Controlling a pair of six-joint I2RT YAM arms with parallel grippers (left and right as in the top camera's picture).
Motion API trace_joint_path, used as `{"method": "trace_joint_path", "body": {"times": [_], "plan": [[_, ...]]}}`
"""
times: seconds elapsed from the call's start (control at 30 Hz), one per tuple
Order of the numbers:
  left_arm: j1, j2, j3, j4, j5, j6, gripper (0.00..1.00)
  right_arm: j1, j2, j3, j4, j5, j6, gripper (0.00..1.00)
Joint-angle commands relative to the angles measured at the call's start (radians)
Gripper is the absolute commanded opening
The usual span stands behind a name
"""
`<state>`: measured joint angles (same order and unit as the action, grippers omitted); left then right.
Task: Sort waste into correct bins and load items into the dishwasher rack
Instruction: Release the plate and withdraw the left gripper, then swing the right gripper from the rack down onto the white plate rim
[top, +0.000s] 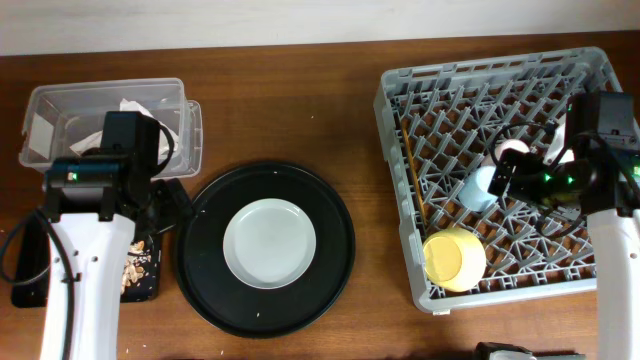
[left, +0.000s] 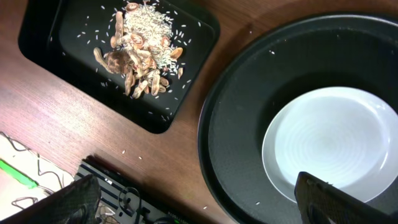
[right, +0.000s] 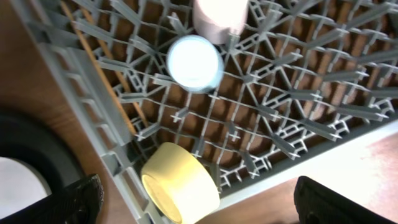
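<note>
Plate (left: 336, 146), round and grey-white, lies on the large round black tray (left: 249, 93), just below and ahead of the left gripper (left: 193, 190), toward one finger. The jaws are spread wide and hold nothing. Ahead of the other finger, flaky food scraps (left: 140, 53) sit in the shallow black tray (left: 37, 43). The right gripper (right: 199, 186), likewise spread and empty, hovers over the dishwasher rack (right: 298, 81). The yellow bowl (right: 180, 183) is tilted in the rack. The light-blue cup (right: 194, 62) is ahead, the pink cup (right: 219, 15) beyond that, and the chopsticks (right: 106, 62) ahead along the rack wall.
</note>
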<state>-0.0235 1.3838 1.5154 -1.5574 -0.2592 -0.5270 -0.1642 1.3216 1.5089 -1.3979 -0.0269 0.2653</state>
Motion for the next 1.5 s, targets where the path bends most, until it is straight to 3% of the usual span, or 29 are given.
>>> {"method": "trace_joint_path", "body": {"times": [0.0,0.27,0.57,0.73,0.97,1.3,1.47], "plan": [[0.078,-0.01,0.01,-0.016,-0.014,-0.129,0.99,-0.007,0.002,0.014,0.011,-0.179,0.006,0.99],[0.206,-0.01,0.01,-0.08,-0.007,-0.138,0.99,0.014,0.003,0.013,0.074,-0.636,0.039,0.99],[0.376,-0.01,0.01,-0.06,0.103,-0.151,0.99,0.413,0.025,-0.049,0.095,-0.482,0.002,0.99],[0.402,-0.01,0.01,-0.06,0.103,-0.151,0.99,0.736,0.135,-0.056,0.257,-0.454,0.002,0.99],[0.402,-0.01,0.01,-0.06,0.103,-0.151,0.99,0.876,0.241,-0.056,0.471,-0.487,0.062,0.99],[0.402,-0.01,0.01,-0.06,0.103,-0.151,0.99,1.104,0.491,-0.056,0.675,-0.151,0.07,0.99],[0.402,-0.01,0.01,-0.06,0.103,-0.151,0.99,1.129,0.533,-0.056,0.616,0.155,0.297,0.99]]}}
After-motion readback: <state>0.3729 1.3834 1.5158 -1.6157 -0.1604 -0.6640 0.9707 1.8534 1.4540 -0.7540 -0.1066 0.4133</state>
